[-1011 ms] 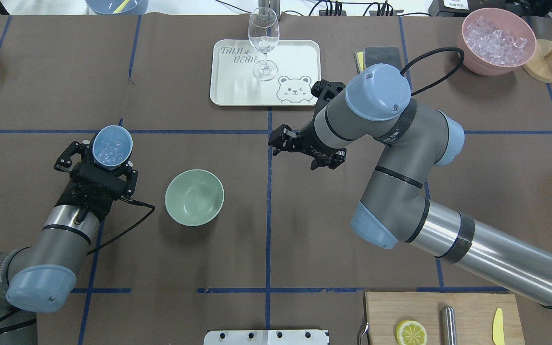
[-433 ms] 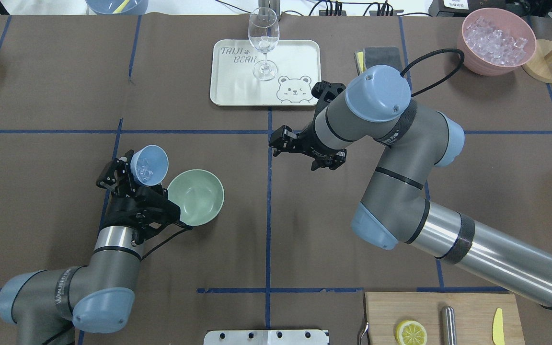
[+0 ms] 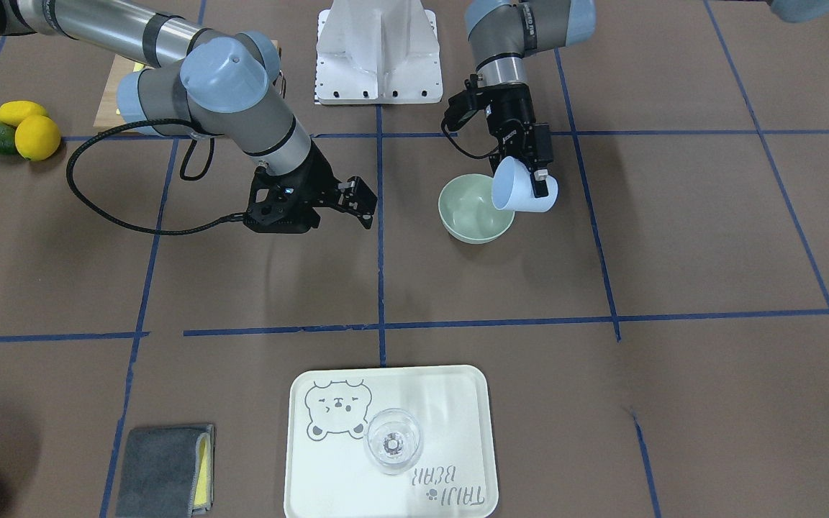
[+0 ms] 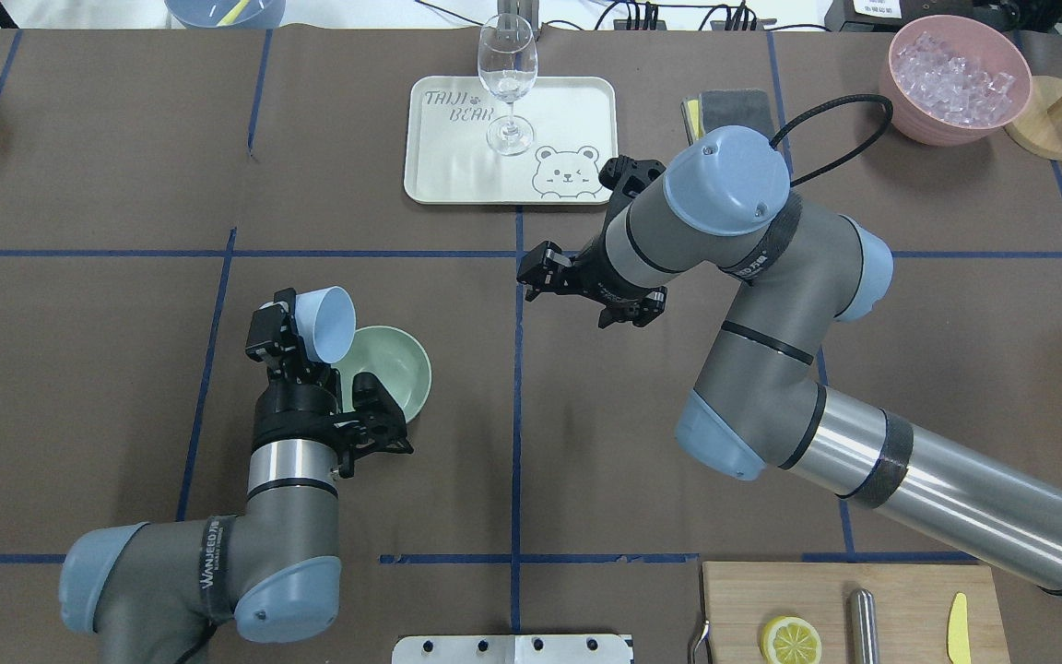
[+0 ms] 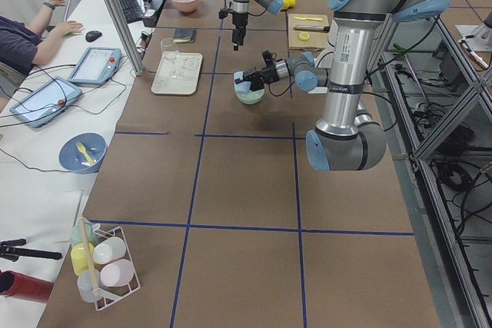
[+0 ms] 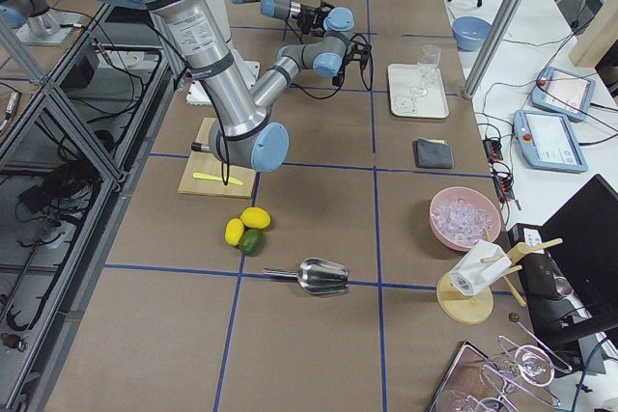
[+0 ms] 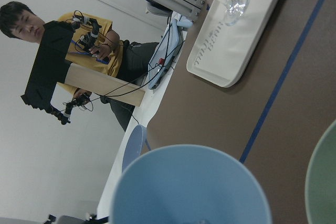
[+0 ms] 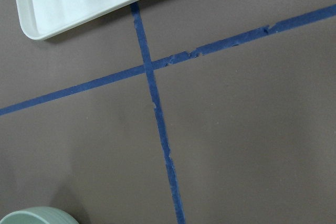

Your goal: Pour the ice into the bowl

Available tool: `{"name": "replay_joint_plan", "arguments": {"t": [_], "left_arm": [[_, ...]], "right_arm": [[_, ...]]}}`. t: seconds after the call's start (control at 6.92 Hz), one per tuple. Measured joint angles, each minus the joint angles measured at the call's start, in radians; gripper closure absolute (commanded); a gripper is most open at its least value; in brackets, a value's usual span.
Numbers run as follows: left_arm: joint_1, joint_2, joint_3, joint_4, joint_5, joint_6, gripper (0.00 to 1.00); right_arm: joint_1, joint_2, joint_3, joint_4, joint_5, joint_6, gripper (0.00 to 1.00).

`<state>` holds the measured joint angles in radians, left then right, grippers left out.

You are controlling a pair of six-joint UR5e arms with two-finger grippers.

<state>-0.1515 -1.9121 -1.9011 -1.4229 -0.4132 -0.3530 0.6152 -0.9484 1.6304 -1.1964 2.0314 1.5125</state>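
a wine glass (image 4: 507, 69) is standing upright on a pale tray (image 4: 577, 106); a lemon half (image 4: 791, 639) is lying on a wooden board (image 4: 743, 599); a grey cloth (image 3: 162, 467) is lying near the tray.

The bowl (image 4: 397, 369) has a smooth, sage-green finish with a soft shine. The blue cup (image 4: 326, 323) at the bowl's rim looks like smooth, matt plastic. Under the bowl, the table cover (image 4: 79, 184) is dull brown and paper-like, crossed by blue tape (image 4: 516, 415) with slightly ragged edges. Beyond the bowl, the cream tray (image 4: 457, 175) is smooth with a soft sheen and bears a clear, glossy wine glass (image 4: 507, 78). To the bowl's right, the right arm (image 4: 973, 498) shows bright polished metal tubing, matt grey joints and pale blue plastic caps. Nearer than the bowl, the cutting board (image 4: 743, 599) is pale, matt wood.
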Motion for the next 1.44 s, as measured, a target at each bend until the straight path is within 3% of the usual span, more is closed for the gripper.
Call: {"name": "replay_joint_plan", "arguments": {"t": [0.87, 1.44], "left_arm": [[0.015, -0.018, 0.0, 0.387, 0.078, 0.199, 1.0], [0.031, -0.028, 0.0, 0.469, 0.078, 0.239, 1.0]], "right_arm": [[-0.002, 0.002, -0.004, 0.002, -0.006, 0.0, 0.0], [-0.003, 0.002, -0.004, 0.004, -0.006, 0.0, 0.0]]}}
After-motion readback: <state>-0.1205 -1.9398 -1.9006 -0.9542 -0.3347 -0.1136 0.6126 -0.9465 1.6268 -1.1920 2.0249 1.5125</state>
